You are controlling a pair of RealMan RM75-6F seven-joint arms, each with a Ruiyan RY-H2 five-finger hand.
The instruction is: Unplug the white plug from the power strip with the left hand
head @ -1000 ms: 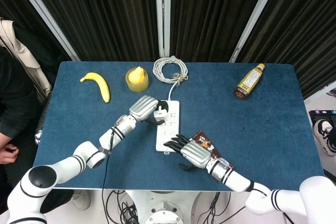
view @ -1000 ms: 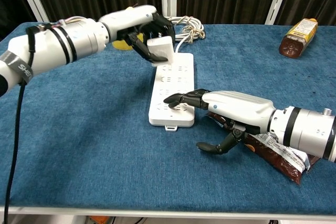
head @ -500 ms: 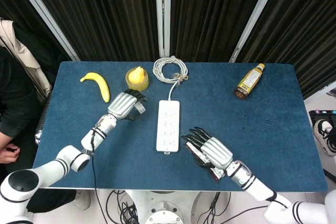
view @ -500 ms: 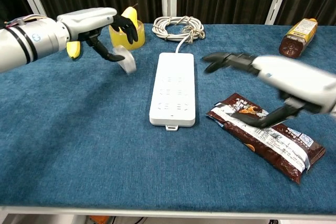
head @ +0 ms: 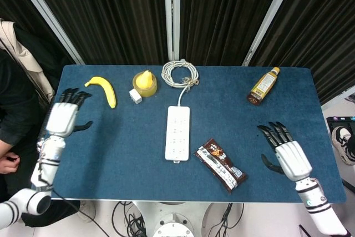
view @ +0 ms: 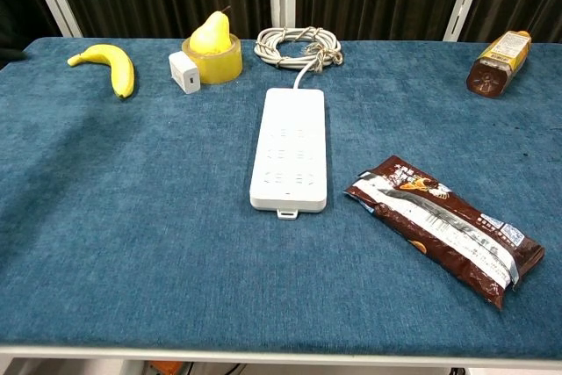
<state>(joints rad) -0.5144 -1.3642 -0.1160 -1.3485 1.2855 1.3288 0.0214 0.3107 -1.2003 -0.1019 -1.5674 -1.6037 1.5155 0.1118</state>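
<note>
Head view, left to right: left hand [head: 62,118] hangs at the table's left edge, palm down, fingers spread, holding nothing, well apart from everything. Banana [head: 104,89] next, then the white plug [head: 135,96], lying loose on the blue cloth, touching or just beside the yellow tape roll [head: 144,86] with a pear [head: 145,77] sitting in it. The plug is out of the power strip [head: 177,132]; the strip's sockets look bare, its cord coil [head: 179,74] behind it. So the unplugging looks done.

Handling guess: the plug is a small hard plastic block, light, rigid, smooth-sided, so a bit slippery; not fragile. If it needs taking again, pinch the two flat sides between thumb and finger. Which way its prongs point I can't make out.

Further right: snack packet [head: 220,165] near the strip's front corner, bottle [head: 263,86] far back. Right hand [head: 289,156] sits near the table's right edge, palm down, fingers fanned apart, empty.

Chest view shows neither hand, only the plug [view: 184,71] beside the tape roll.
</note>
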